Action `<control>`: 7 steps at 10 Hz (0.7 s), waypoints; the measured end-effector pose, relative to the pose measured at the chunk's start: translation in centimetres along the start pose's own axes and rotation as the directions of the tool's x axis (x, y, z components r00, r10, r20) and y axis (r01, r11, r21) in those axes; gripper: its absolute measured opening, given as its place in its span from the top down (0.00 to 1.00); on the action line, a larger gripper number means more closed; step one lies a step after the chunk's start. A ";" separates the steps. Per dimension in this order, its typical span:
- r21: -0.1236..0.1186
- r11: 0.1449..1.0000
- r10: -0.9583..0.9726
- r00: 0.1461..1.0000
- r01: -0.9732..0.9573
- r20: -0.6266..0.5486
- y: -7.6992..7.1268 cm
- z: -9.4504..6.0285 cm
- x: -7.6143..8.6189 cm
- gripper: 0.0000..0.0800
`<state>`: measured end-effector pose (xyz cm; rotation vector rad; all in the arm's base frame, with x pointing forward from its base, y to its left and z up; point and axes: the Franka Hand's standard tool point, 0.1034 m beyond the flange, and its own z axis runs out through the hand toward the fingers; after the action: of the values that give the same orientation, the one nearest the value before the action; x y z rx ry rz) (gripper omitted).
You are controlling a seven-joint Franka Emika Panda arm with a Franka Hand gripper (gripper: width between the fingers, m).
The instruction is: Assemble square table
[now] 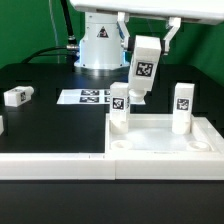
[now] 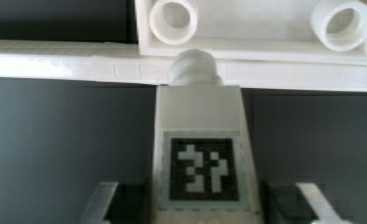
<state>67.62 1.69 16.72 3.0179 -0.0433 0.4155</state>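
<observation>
Holding the held leg by its two sides, my gripper is closed narrow on it, and the leg's black-and-white tag faces the wrist camera. Of my fingers only the tips show; the rest is cut off by the frame. The rounded end of the held leg points to the tabletop, where I see two round holes, one of them cut by the picture's border. A white band crosses just under this end, and I cannot tell if the end touches it, because white lies on white. In the exterior view the held leg hangs tilted over the back rim of the tabletop. Its lower end is just beside the first upright leg, so there is little free room on that side. The second upright leg stands well apart toward the exterior view's right, with open tray floor between the two. A long white rail lies just beside the tabletop's edge on the exterior view's left. Behind it on the black table lies the marker board. A loose leg lies on its side farther left. My base stands at the back, its top hidden.
</observation>
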 end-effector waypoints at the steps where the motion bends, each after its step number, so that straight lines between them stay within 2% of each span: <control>1: 0.005 1.000 -0.003 1.000 0.003 -0.003 0.1 0.2 -0.2 0.64; 2: 0.055 0.998 0.025 0.998 -0.023 -0.050 0.7 1.0 -1.5 0.64; 3: 0.064 0.998 0.029 0.996 -0.023 -0.082 -0.2 2.3 -3.5 0.64; 5: 0.094 0.995 0.027 0.990 -0.014 -0.137 -2.3 3.2 -3.4 0.64; 6: 0.136 0.988 0.094 0.985 -0.074 -0.146 -5.5 2.9 -3.0 0.64; 7: 0.138 0.988 0.087 0.985 -0.066 -0.146 -6.4 2.7 -2.9 0.64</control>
<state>65.86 7.79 12.77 3.1113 -0.1260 0.6803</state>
